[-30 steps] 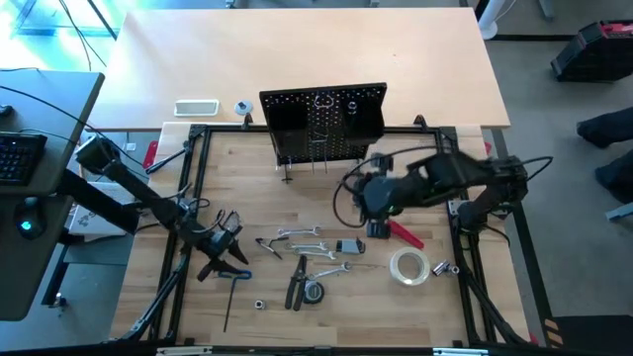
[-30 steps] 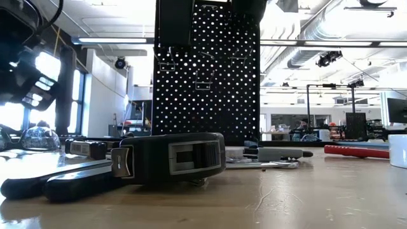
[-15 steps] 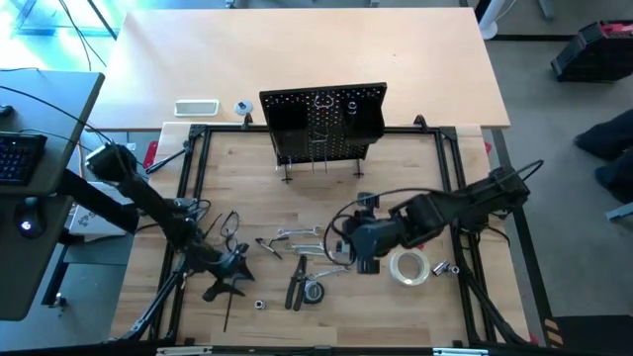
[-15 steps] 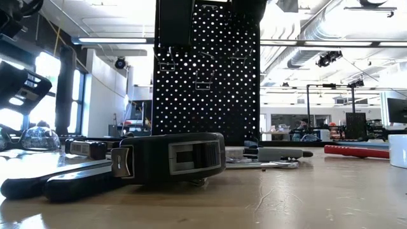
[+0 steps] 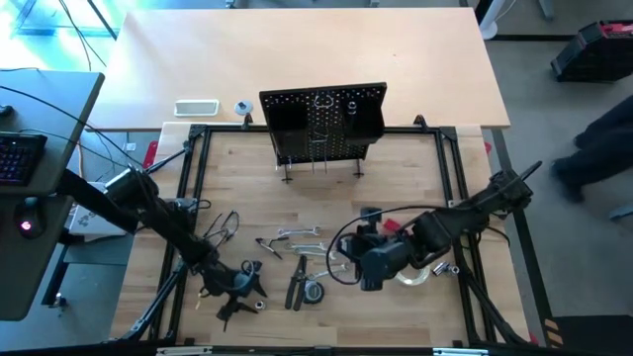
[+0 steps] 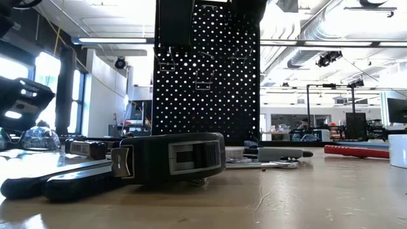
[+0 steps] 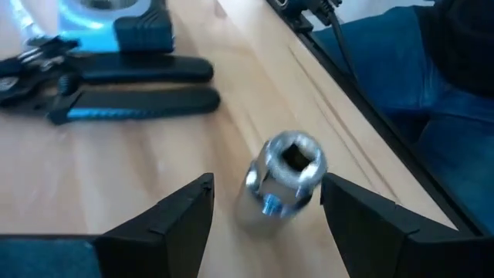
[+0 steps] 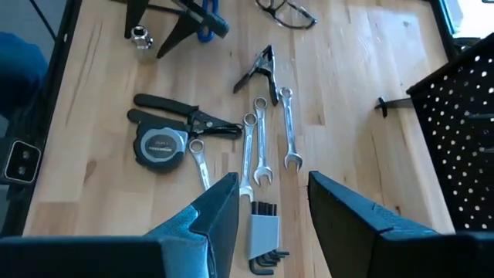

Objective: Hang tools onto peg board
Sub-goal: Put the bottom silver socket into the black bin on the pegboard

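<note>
Pale wood-grain tabletop bears a shiny socket between the released left claw.

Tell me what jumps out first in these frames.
The black peg board stands upright at the table's far edge, with the tools spread flat on the wood in front of it: wrenches, pliers, tape roll. The left gripper has its jaws open on either side of a silver socket near the front edge.

Bright window glare washed my low view behind the backlit peg board; my left wrist's socket blurred, soft shadows.
</note>
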